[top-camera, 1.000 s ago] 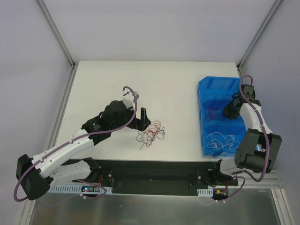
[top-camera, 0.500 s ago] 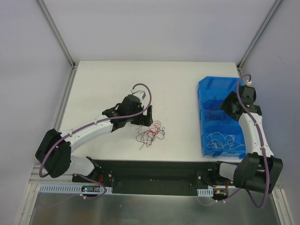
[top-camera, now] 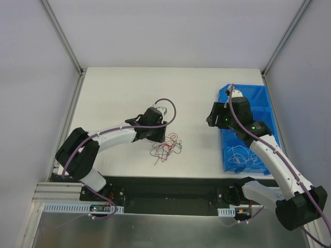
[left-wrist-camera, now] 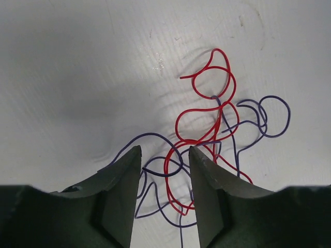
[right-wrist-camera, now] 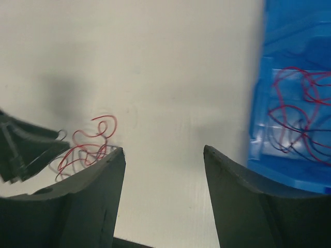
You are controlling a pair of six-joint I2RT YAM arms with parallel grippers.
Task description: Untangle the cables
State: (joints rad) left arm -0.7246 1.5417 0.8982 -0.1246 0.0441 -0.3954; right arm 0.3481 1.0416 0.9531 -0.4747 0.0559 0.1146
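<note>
Left wrist view: left claw (left-wrist-camera: pixel 164 153) stands half open, gripping nothing, straddling purple loops at the near edge of the cables (left-wrist-camera: pixel 214 121) on the tabletop (left-wrist-camera: pixel 77 62). Just beyond it, red and purple are knotted together. Right claw (right-wrist-camera: pixel 164 150) gapes empty; the bin (right-wrist-camera: pixel 289 62) to its right holds some cables. I judge the task partway done.

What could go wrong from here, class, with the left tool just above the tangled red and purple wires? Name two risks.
1. The left tool straddles several crossed strands of the cables; closing may pinch more than one and tighten the knot.
2. The right tool is open and apart from the clump, so nothing anchors it; a pull might drag the whole tangle along.
</note>
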